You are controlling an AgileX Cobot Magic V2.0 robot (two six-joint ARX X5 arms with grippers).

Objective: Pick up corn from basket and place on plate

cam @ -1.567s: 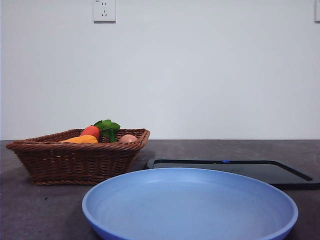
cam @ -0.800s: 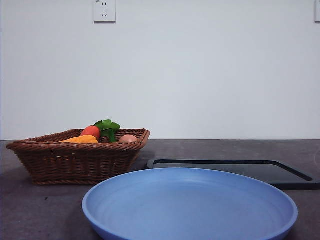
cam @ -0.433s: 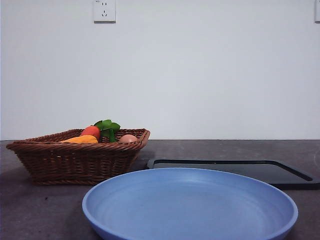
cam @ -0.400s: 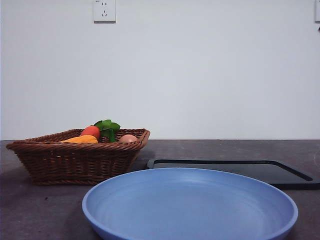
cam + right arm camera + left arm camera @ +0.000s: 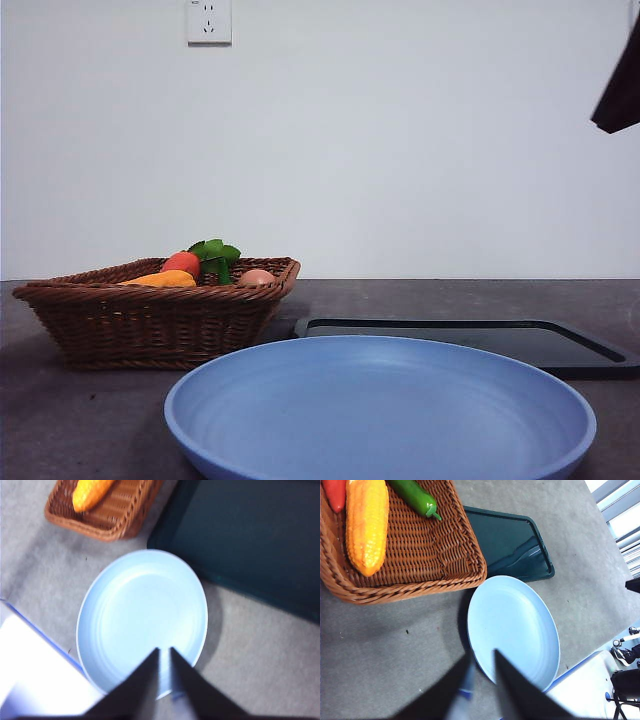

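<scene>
Front view: wicker basket (image 5: 155, 318) sits left on the dark table (image 5: 60, 430). The corn (image 5: 160, 280) shows as an orange sliver just above the braided rim, with a carrot (image 5: 181, 263) behind it, green leaves (image 5: 214, 255) at the carrot's top, and a tan egg-like ball (image 5: 257, 277) to the right. Light-blue plate (image 5: 380, 410) is nearest the camera, with nothing on it. A flat black tray (image 5: 470, 340) lies behind the plate, just beside the basket's right corner, also bare. A dark arm tip (image 5: 620, 85) pokes in at the top right corner, high over the table. A wall socket (image 5: 208, 20) is on the white wall.

Left wrist view: left gripper (image 5: 481, 680) hangs high above the table near the plate's (image 5: 512, 625) rim, jaws a narrow gap apart, holding nothing. Corn (image 5: 367, 522) lies flat in the basket (image 5: 420, 555), a red vegetable (image 5: 335, 492) on one side, a green pepper (image 5: 415, 495) on the other. The rest of the basket floor is bare weave. Tray (image 5: 507, 545) lies close to the basket's corner; bare table lies between basket and plate.

Right wrist view, blurred: right gripper (image 5: 164, 667) is above the plate's (image 5: 142, 615) near rim, jaws narrowly apart, nothing held. Corn (image 5: 90, 492) is in the basket (image 5: 107, 515), well apart from this gripper. Tray (image 5: 250, 540) lies beside the plate.
</scene>
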